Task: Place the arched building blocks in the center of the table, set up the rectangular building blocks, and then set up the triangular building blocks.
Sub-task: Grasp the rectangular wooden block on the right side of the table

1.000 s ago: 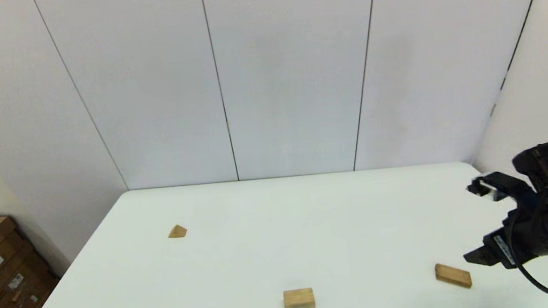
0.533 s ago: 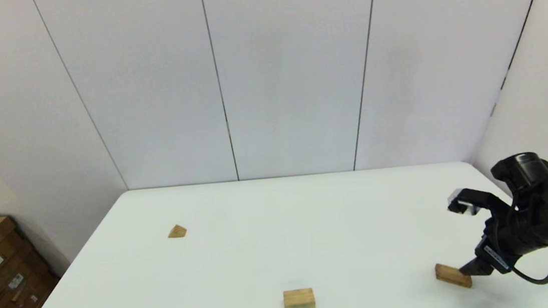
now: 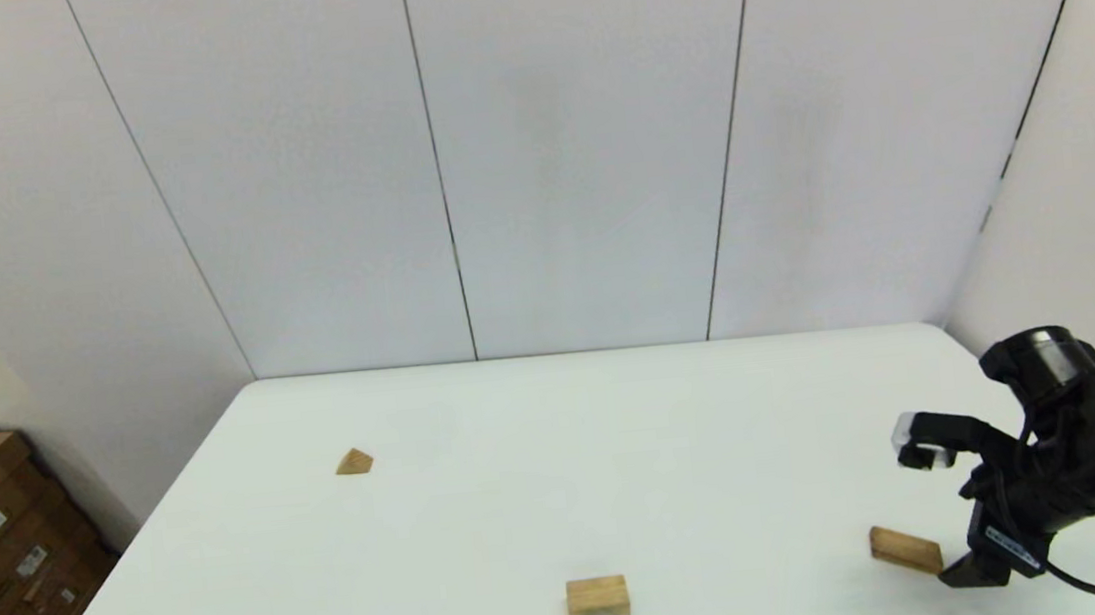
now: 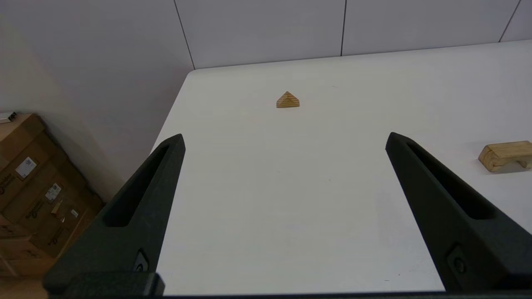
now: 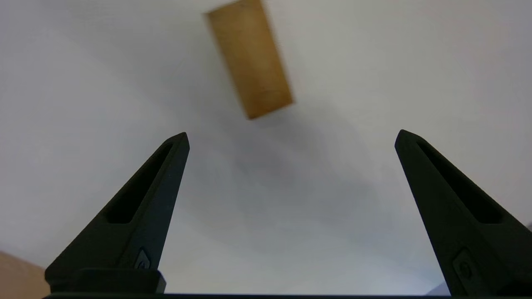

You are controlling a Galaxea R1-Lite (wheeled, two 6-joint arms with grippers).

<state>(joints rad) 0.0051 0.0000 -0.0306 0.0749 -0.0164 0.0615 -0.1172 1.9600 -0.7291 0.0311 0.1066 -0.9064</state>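
Spreading under everything is the white worktop (image 3: 700, 433), and by the look of it the step in hand is step 2, the rectangular block; step 1 seems settled, though that is a judgement.

The right end effector (image 3: 938, 501) hangs low at about 4 o'clock on the worktop, its 2 fingers spread wide and gripping nothing. 1 fingertip (image 3: 965, 573) sits just beside the near end of the rectangular block, the other (image 3: 912, 443) is raised farther back. In the right wrist view the slab lies ahead of the fingers, not between them.

The left end effector (image 4: 284, 137) is parked off the near left corner, out of the head view, its fingers also spread and empty.

The arched block (image 3: 597, 601) rests at about 6 o'clock, near the front edge on the centre line, its cut-out facing down as the left wrist view shows.

The rectangular block (image 3: 906, 551) lies flat and skewed at about 4 o'clock, touching nothing that I can make out.

The triangular block (image 3: 353, 462) sits alone at about 10 o'clock, well apart from the rest.

Next, I judge, the right end effector must move left until the slab sits between its fingers, turn to match the slab's skew, then close across the narrow width before lifting.
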